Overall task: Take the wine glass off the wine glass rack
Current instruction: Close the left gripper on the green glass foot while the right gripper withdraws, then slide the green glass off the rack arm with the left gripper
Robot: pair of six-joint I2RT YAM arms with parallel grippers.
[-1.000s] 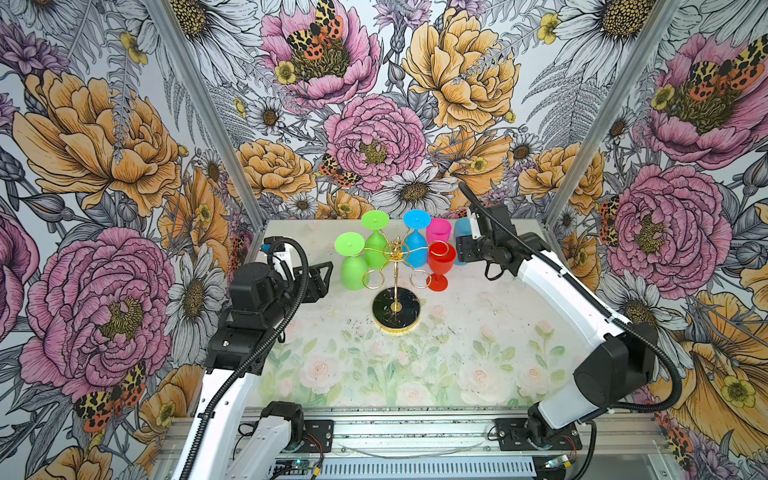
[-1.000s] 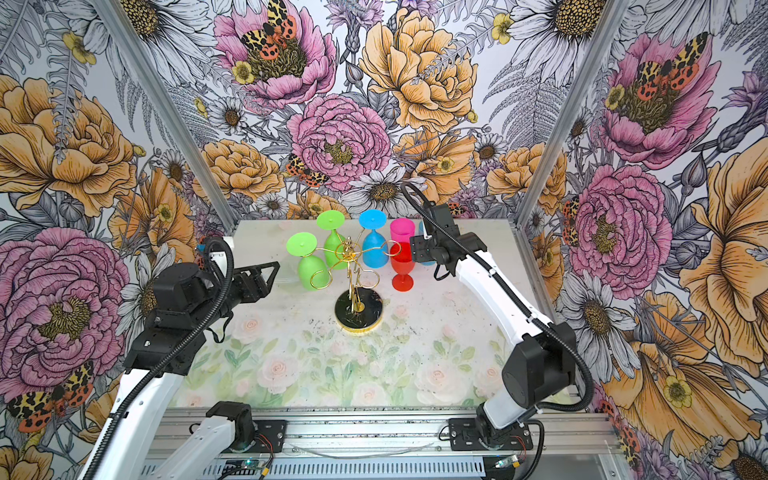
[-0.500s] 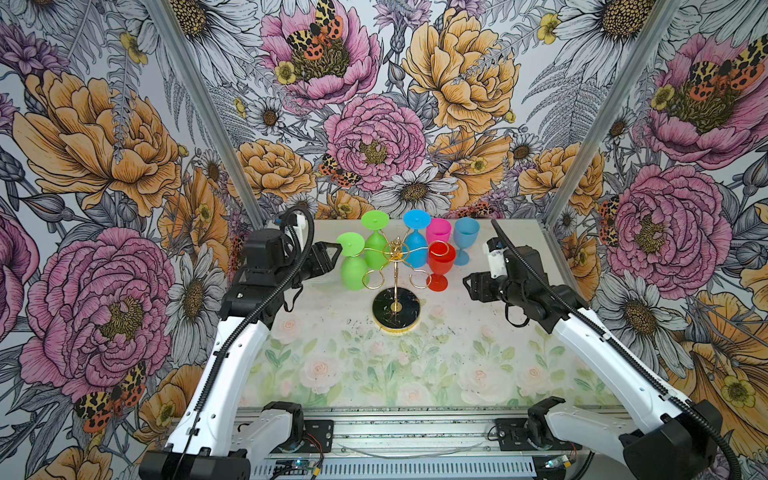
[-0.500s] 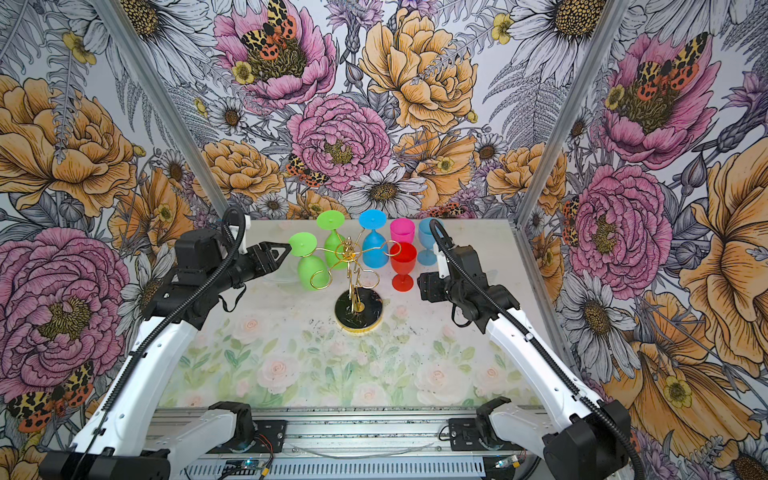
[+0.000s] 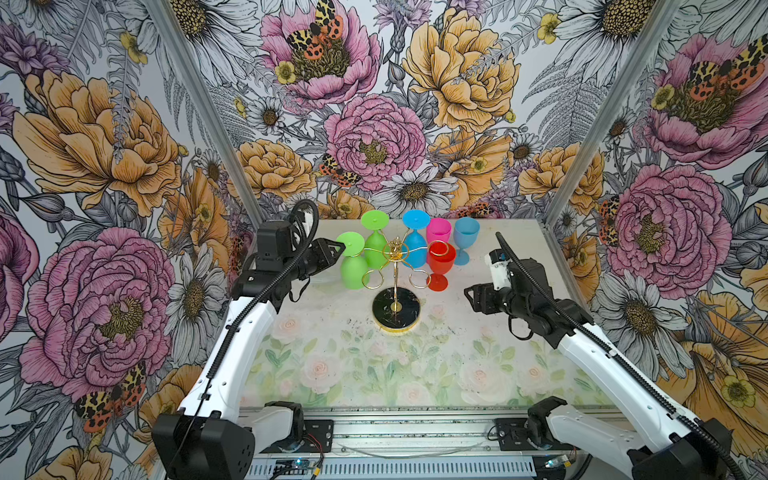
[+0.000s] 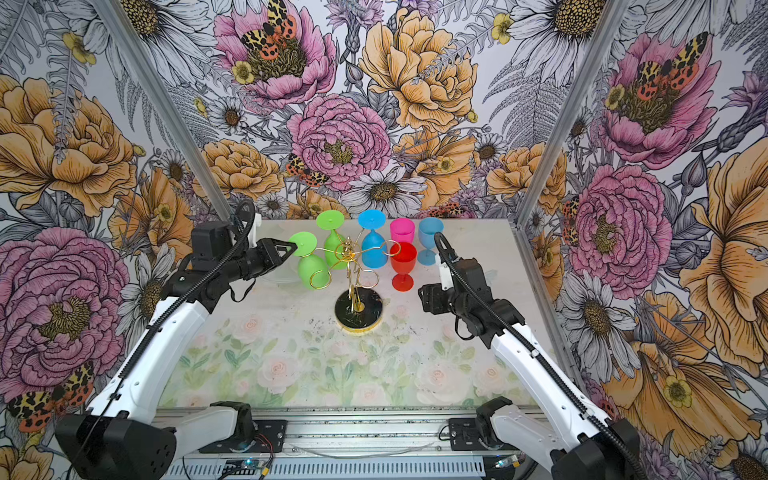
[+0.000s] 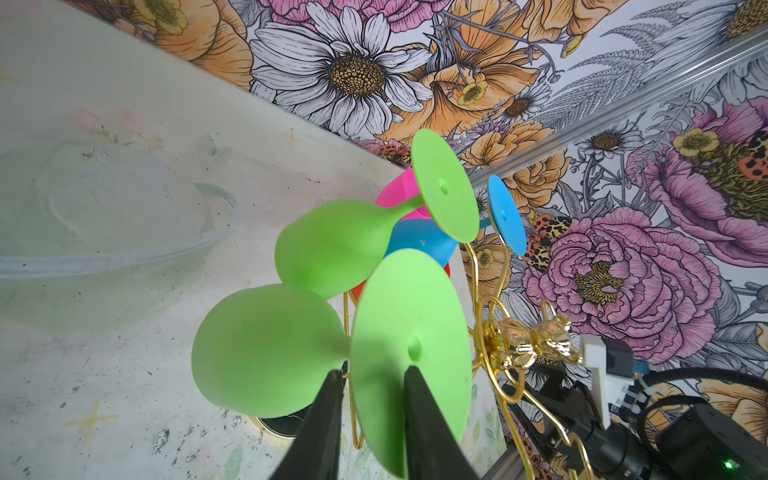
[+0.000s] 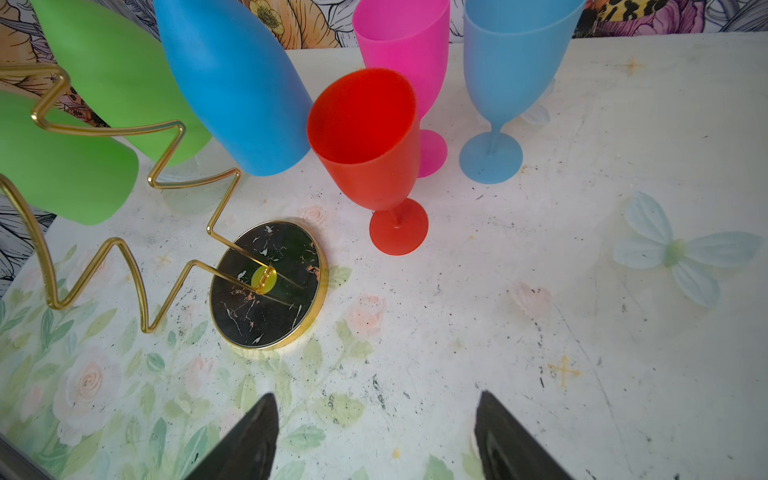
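Floral-printed surface [image 5: 332, 365] carries the gold wire wine glass rack [image 5: 395, 311], its nearer lime-green plastic wine glass [image 7: 266, 353] hanging inverted, foot between close-set fingers of the left end effector [image 7: 372, 374] (grip uncertain), right end effector [image 8: 376, 397] spread; a crooked pull snagging the hook could topple it

My left arm [image 5: 245, 349] and right arm [image 5: 602, 363] wear white shells between black joints [image 5: 536, 291]. A ribbed black cable [image 5: 270, 286] runs along each; a white block [image 5: 497, 270] sits at my right wrist, and my end effector fingers [image 8: 249, 440] are tapered black.
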